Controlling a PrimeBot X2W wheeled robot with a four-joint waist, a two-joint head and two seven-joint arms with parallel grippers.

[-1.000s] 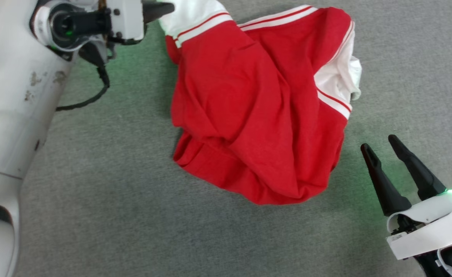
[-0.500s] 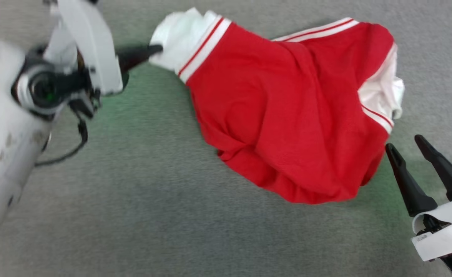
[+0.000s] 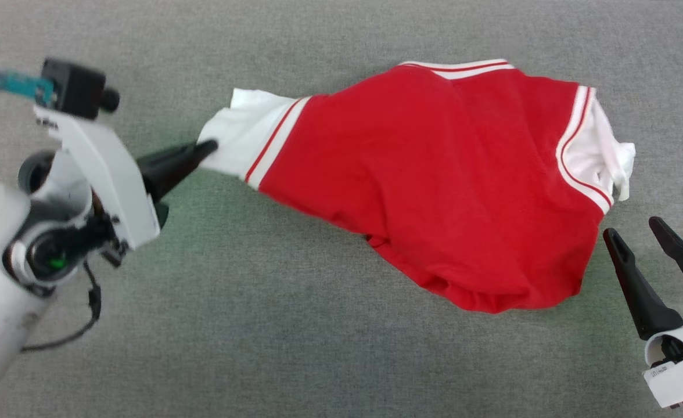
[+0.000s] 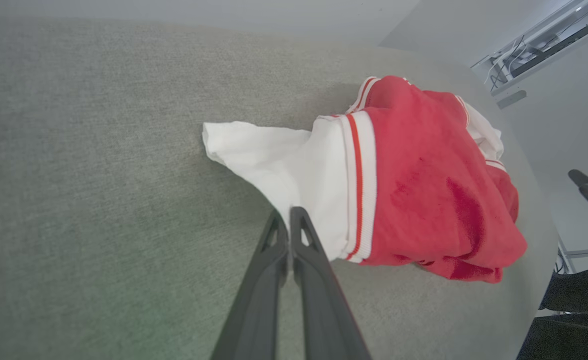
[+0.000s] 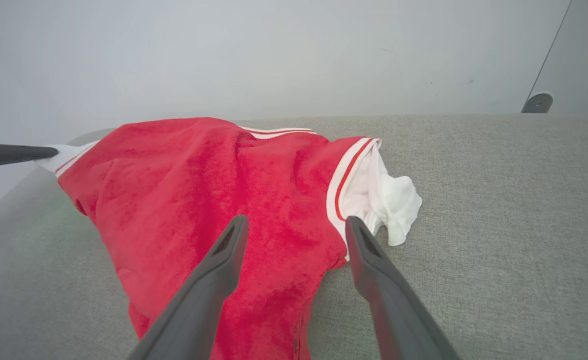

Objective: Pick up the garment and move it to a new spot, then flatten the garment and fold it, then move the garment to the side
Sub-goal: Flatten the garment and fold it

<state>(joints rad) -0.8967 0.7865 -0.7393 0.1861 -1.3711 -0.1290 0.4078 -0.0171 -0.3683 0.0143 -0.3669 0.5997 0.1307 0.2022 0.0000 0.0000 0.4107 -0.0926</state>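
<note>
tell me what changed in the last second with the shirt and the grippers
The left gripper, shut on the white sleeve, has drawn it out toward the robot's left, stretching the garment from a bunched heap into a longer shape. The head view itself shifted too. Unchanged: the right gripper is open beside the garment's other end, holding nothing.

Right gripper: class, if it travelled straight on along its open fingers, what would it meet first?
Probably the red jersey, near the striped trim where the white sleeve begins. The open fingers of the right gripper frame that spot, though its height above the cloth is unclear.
</note>
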